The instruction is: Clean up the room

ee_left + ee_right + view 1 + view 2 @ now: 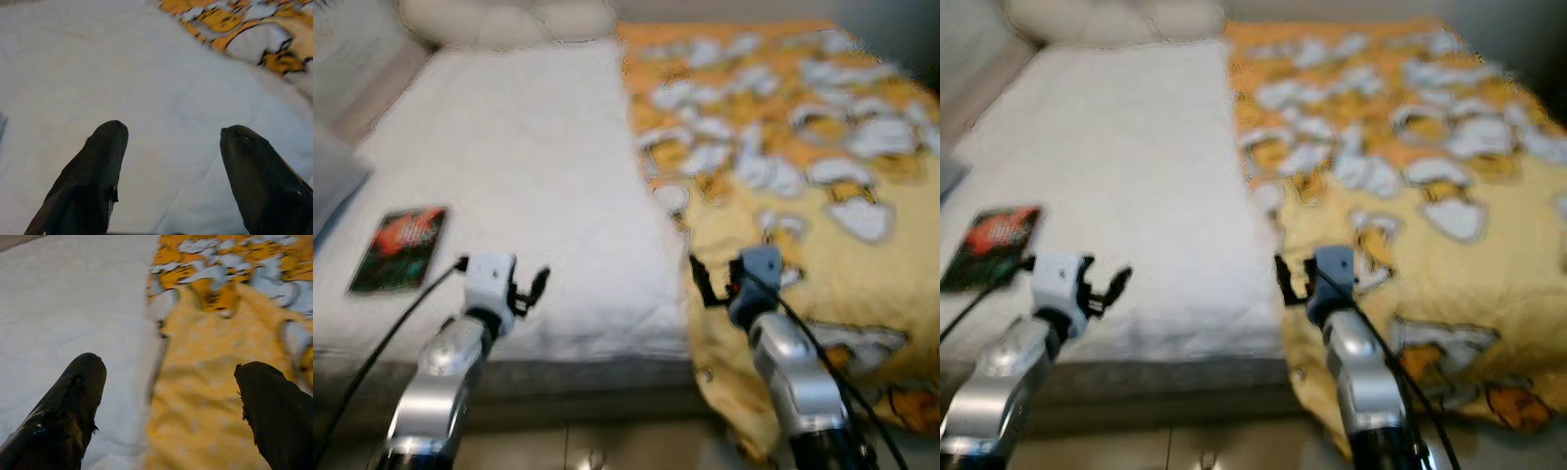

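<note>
A bed lies in front of me, its left half covered by a white sheet (529, 166). Over the right half is a yellow and orange blanket (803, 176) with white eggshell shapes, its edge rumpled along the middle. A dark book (401, 248) with a red cover picture lies on the sheet near the left edge. My left gripper (527, 290) is open above the sheet's front edge, to the right of the book. My right gripper (703, 282) is open over the blanket's edge where it meets the sheet (73, 298). Neither holds anything.
A pale pillow (509, 20) lies at the head of the bed. A grey cushion or fabric (333, 176) sticks in at the left. The bed's dark front edge (597, 377) runs below the grippers, with pale floor (607, 441) beneath it.
</note>
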Robot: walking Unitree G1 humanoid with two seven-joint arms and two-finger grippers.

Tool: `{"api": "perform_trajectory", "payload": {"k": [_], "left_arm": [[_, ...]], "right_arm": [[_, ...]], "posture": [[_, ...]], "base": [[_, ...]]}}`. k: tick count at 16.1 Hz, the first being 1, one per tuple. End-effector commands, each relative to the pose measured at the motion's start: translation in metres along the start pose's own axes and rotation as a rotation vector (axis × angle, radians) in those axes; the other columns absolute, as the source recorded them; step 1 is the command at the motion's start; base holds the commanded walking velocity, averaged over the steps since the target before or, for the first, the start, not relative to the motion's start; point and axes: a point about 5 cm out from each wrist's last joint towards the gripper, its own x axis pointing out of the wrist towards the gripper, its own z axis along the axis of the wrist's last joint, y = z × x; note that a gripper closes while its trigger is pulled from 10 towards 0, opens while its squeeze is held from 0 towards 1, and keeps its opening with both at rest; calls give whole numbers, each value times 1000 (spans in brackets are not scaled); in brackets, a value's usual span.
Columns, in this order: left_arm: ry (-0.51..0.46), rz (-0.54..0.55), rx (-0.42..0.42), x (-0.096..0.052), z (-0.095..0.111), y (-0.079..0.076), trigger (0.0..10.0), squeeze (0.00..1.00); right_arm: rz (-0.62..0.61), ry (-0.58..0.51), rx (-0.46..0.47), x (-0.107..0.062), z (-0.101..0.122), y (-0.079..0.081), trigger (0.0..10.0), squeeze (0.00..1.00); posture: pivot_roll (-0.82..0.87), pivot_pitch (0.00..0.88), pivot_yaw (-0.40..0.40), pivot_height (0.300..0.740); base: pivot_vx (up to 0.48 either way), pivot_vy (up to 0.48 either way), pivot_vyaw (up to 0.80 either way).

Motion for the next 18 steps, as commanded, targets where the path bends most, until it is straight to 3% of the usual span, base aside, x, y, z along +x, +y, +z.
{"api": "perform_trajectory", "payload": {"k": [1,7,11,12,15,18], "left_arm": [[3,-11,5,0,1,-1,10000,0],[9,-12,20,1,2,1,10000,0],[35,30,60,0,-1,8,10000,0],[29,-6,77,-1,0,6,10000,0],[99,-148,119,-5,-4,1,10000,0],[162,-245,177,-12,-7,4,10000,0]], "right_arm": [[-11,-5,0,1,1,-2,10000,0],[-5,-1,-11,3,1,-3,10000,0],[53,14,11,10,1,1,10000,0],[67,38,8,13,0,2,10000,1000],[70,87,-21,30,-2,4,10000,1000],[88,200,-128,50,-10,14,10000,1000]], "posture": [[53,0,42,740],[55,0,44,740],[58,0,48,740],[61,0,51,740],[68,0,64,740],[86,0,87,740]], "base": [[337,0,0],[322,0,0],[0,0,0],[0,0,0],[0,0,0],[0,0,0]]}}
